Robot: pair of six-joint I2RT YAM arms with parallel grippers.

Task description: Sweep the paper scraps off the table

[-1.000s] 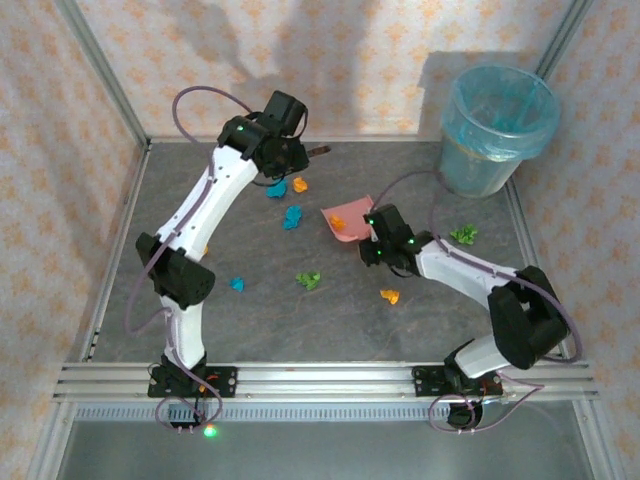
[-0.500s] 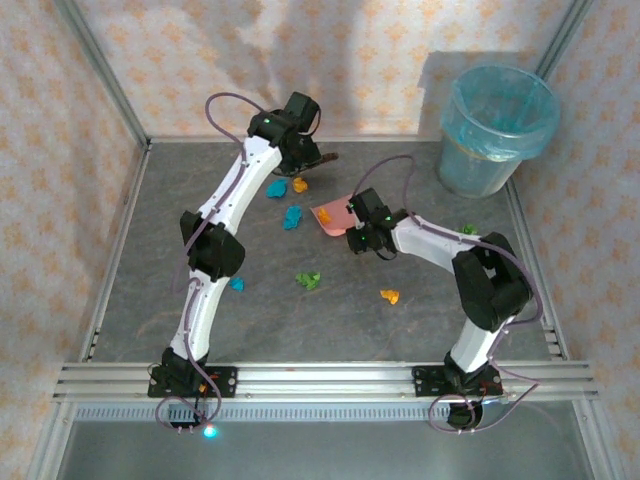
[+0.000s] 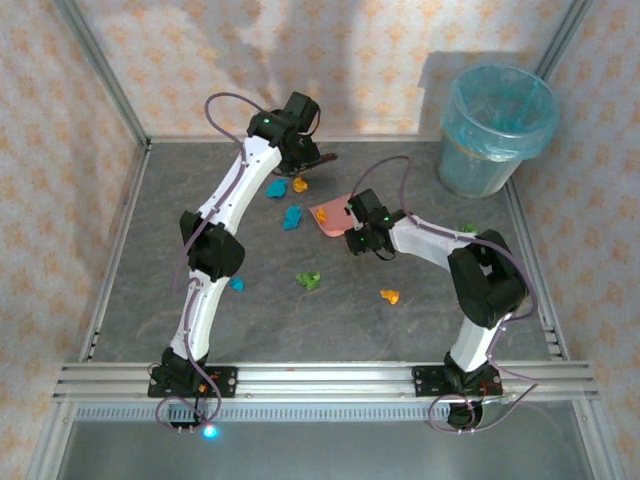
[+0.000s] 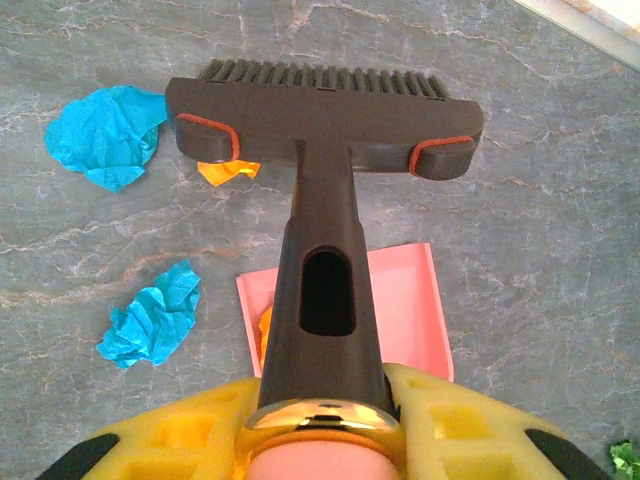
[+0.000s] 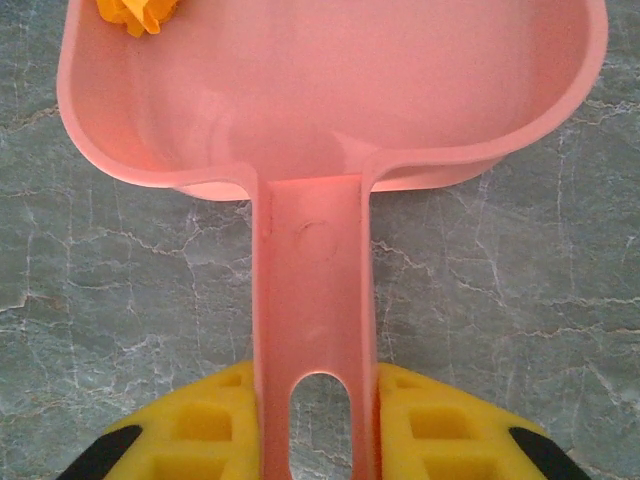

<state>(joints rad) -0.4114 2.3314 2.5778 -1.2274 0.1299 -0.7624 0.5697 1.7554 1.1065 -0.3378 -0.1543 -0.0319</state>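
Although little has shifted in the last half second, a second ago the pink dustpan (image 3: pixel 328 214) sat farther right and the left arm's elbow lay farther left. The left gripper (image 4: pixel 320 430) is clamped on the handle of the dark brush (image 4: pixel 320 110). The right gripper (image 5: pixel 318 425) is clamped on the dustpan's handle. Blue and orange paper scraps (image 4: pixel 105 135) lie on the table (image 3: pixel 420 320) beside the bristles, one orange bit sits in the pan, and others are scattered nearer.

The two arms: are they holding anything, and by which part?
The left end effector grips the dark brown hand brush by its handle end; the right end effector grips the pink dustpan by its handle.
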